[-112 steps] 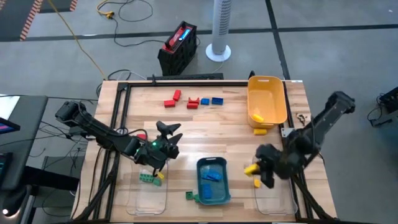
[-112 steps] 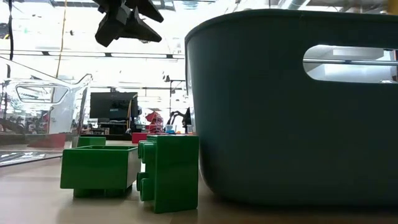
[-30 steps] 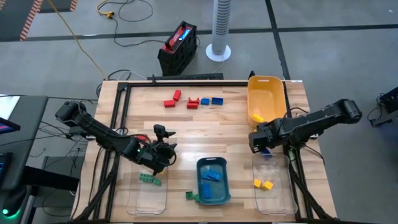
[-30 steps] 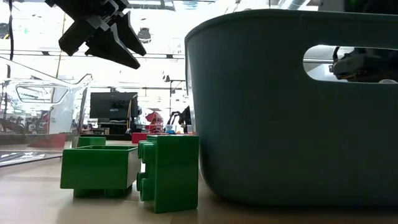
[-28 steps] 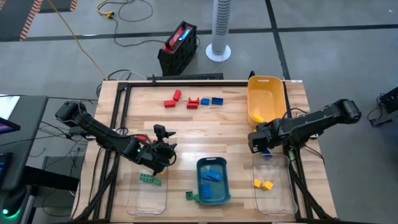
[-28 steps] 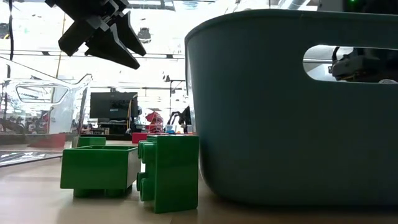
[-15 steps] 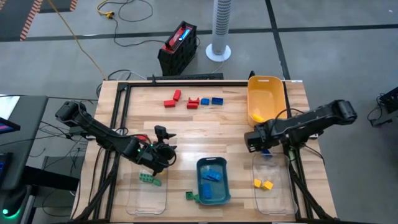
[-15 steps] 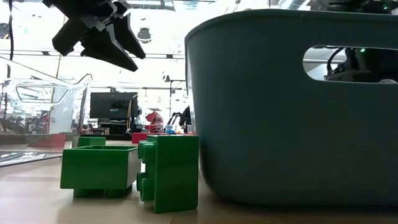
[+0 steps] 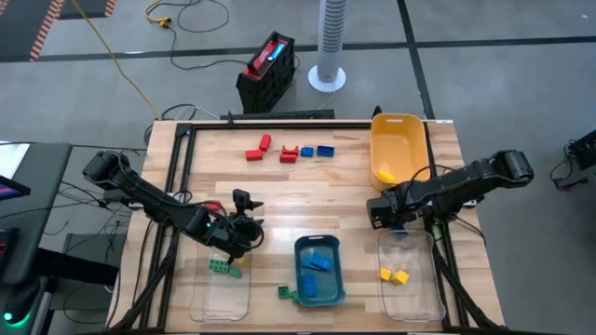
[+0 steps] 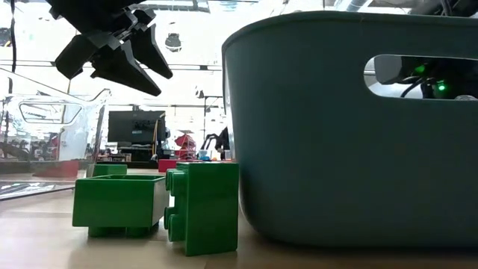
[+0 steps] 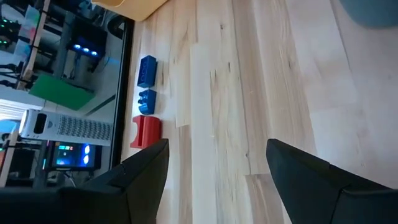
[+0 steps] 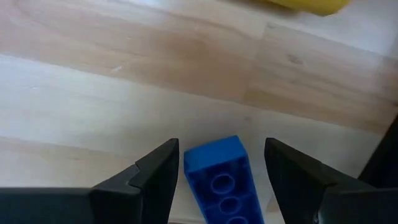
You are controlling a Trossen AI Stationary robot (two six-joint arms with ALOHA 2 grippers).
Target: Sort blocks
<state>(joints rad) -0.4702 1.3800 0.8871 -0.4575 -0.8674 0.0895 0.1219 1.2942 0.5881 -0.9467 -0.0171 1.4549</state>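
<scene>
My right gripper (image 9: 386,210) points down beside the yellow bin (image 9: 400,140), open. Its fingers stand either side of a blue block (image 12: 219,176) that lies flat on the wood, and nothing shows them touching it. My left gripper (image 9: 245,210) hangs open above the table near the left clear bin (image 9: 200,296), with only bare wood between its fingers (image 11: 217,146). Three red blocks (image 9: 265,142) and two blue blocks (image 9: 317,151) lie in a row near the far edge. Two green blocks (image 10: 160,208) rest by the teal bin (image 10: 351,127).
The teal bin (image 9: 300,279) at the near edge holds blue blocks. The left clear bin holds green blocks (image 9: 222,269), and the right clear bin (image 9: 419,298) holds yellow blocks (image 9: 396,275). The yellow bin holds a yellow block (image 9: 384,174). Bare wood lies in the table's middle.
My right gripper has come down toward the blue block and shifted toward the table's far edge, opening wider.
</scene>
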